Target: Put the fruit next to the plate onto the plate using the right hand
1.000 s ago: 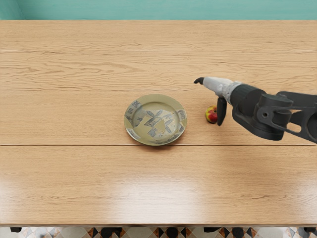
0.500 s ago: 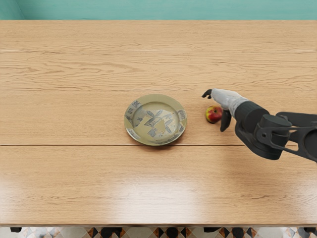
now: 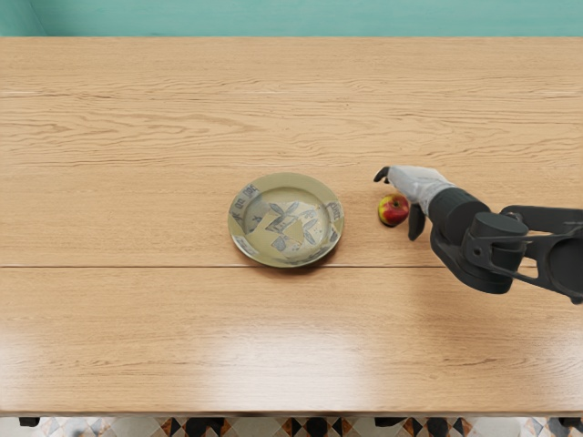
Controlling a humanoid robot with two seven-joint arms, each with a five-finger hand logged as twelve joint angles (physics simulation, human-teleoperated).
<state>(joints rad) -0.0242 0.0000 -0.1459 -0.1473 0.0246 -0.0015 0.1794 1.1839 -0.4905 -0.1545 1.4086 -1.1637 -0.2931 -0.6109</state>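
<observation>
A small red and yellow apple (image 3: pixel 393 209) lies on the wooden table, a short way to the right of a patterned olive plate (image 3: pixel 286 219). My right hand (image 3: pixel 401 194) comes in from the right edge and sits right beside the apple. One dark fingertip (image 3: pixel 382 173) reaches over the apple's far side, and the thumb (image 3: pixel 416 221) hangs at its near right. The fingers are spread around the fruit without closing on it. The plate holds nothing.
The wooden table (image 3: pixel 182 309) stretches wide on all sides, with a seam running across it just below the plate. A teal wall lies behind the far edge.
The right hand has come down and nearer to me, from above and behind the apple to right beside it. The apple and plate have not moved.
</observation>
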